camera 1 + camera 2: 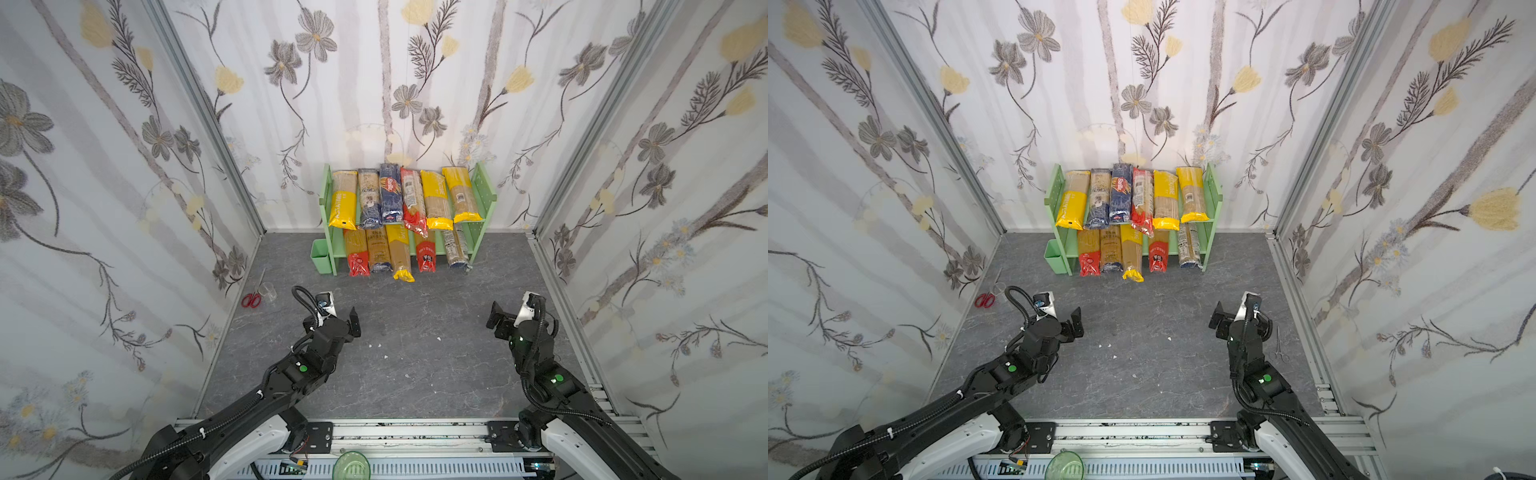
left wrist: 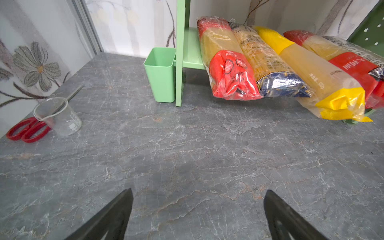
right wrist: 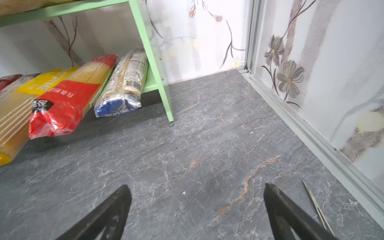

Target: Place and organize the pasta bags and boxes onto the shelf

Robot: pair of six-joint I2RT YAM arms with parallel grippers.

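Eleven packs line the shelf — one dark blue bag reads "Barilla" — while left gripper and right gripper hang spread wide, gripping nothing.

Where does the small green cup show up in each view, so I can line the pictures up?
Both top views: the small green cup sits at the left end of the shelf, level with its lower tier.
Left wrist: the small green cup is against the shelf's end post, beyond the beaker.
Right wrist: not in it; only the shelf's opposite end shows.
Shared landmark: the shelf's light green frame.
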